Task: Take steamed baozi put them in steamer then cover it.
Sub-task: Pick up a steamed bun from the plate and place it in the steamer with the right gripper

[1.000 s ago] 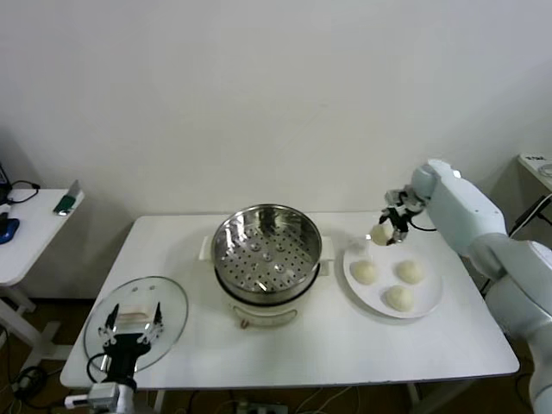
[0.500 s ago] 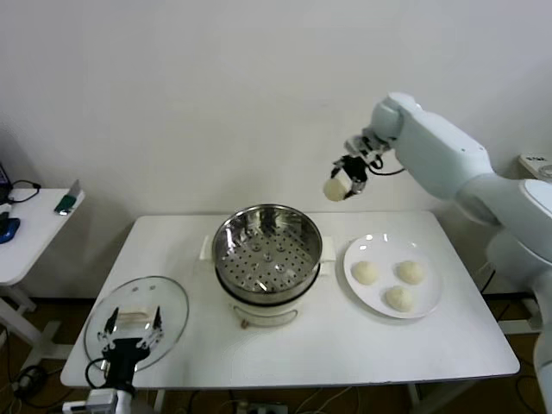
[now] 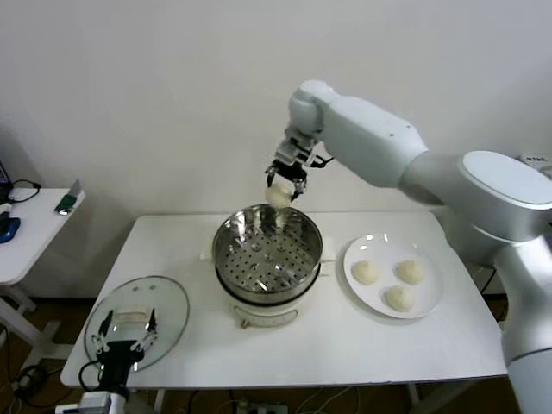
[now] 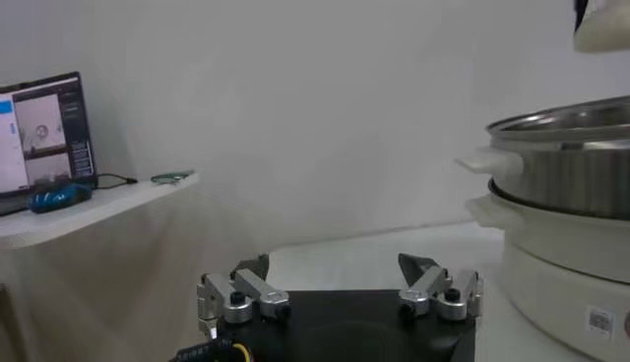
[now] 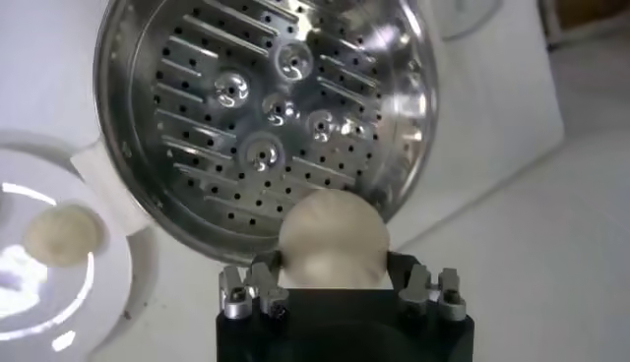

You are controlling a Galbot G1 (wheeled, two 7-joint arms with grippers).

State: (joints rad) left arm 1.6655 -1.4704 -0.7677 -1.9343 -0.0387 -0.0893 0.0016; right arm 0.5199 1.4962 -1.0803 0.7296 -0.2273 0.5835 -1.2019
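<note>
Pinching a baozi [image 3: 278, 195] between its fingers, right hand [image 3: 284, 182] above steamer [image 3: 267, 246] rim

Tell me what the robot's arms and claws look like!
The right arm is big, smooth and rounded, in glossy white with light grey joints. Its right gripper is a small black claw with silver metal fingers and thin black cables beside it. The left gripper is the same: a black block with two silver-grey fingers fastened by dark screws.
</note>
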